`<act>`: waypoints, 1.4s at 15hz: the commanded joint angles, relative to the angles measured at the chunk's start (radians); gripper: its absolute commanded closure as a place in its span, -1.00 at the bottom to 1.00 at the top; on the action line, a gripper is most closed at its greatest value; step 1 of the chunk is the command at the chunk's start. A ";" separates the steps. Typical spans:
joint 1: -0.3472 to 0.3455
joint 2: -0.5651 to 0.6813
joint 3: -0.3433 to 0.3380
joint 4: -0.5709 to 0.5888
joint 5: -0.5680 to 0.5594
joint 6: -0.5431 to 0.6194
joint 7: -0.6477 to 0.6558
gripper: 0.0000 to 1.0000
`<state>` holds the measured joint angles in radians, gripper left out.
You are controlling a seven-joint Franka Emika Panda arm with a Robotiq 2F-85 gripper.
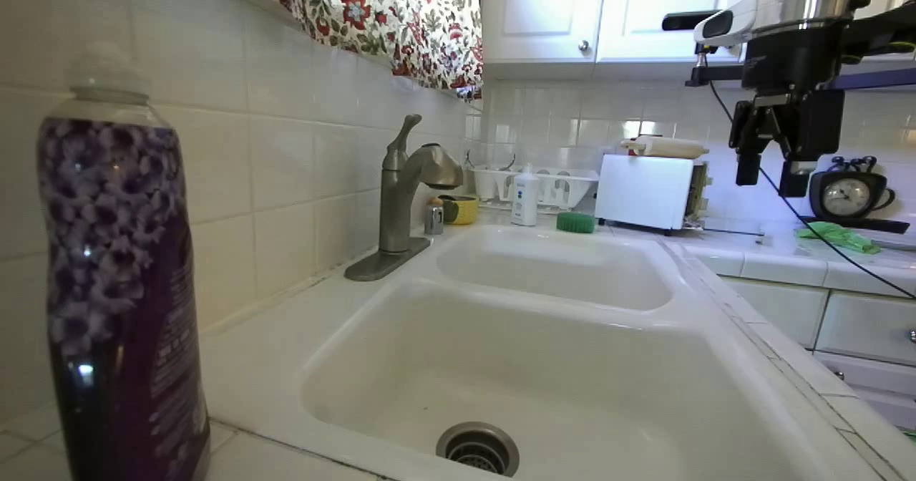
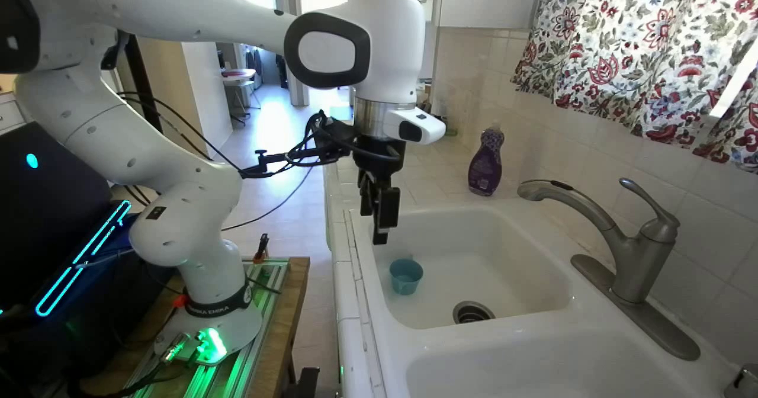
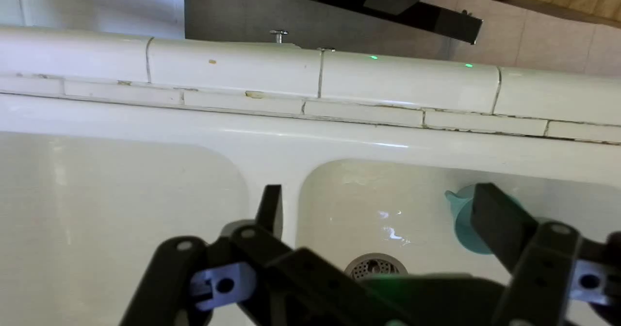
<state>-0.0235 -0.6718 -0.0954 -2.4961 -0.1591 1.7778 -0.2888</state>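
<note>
My gripper (image 1: 772, 172) is open and empty. In an exterior view (image 2: 379, 223) it points down over the sink's (image 2: 462, 342) edge on the robot's side. In the wrist view its fingers (image 3: 378, 209) are wide apart, with the drain (image 3: 376, 265) between them. A small teal cup with a spout or handle (image 3: 465, 226) stands in a basin below. In the wrist view, one fingertip partly covers it. The cup also shows in an exterior view (image 2: 406, 278), near the basin's robot-side wall. The gripper is above the cup and apart from it.
A faucet (image 2: 628, 256) stands at the wall side. A purple bottle (image 2: 485, 164) stands at the sink's end. A white bottle (image 1: 524, 198), green brush (image 1: 575, 222), dish rack (image 1: 565, 187), white toaster oven (image 1: 640, 191) and clock (image 1: 849, 196) are on the counter. A cable (image 1: 816, 223) hangs by the arm.
</note>
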 commanded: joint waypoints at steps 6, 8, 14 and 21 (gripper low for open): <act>0.008 0.000 -0.006 0.002 -0.003 -0.003 0.004 -1.00; 0.008 0.000 -0.006 0.002 -0.003 -0.003 0.004 -1.00; -0.025 0.101 -0.019 0.022 0.005 0.186 0.108 -1.00; -0.100 0.306 -0.029 0.101 0.010 0.379 0.244 -1.00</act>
<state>-0.1004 -0.4780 -0.1219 -2.4637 -0.1584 2.1140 -0.1024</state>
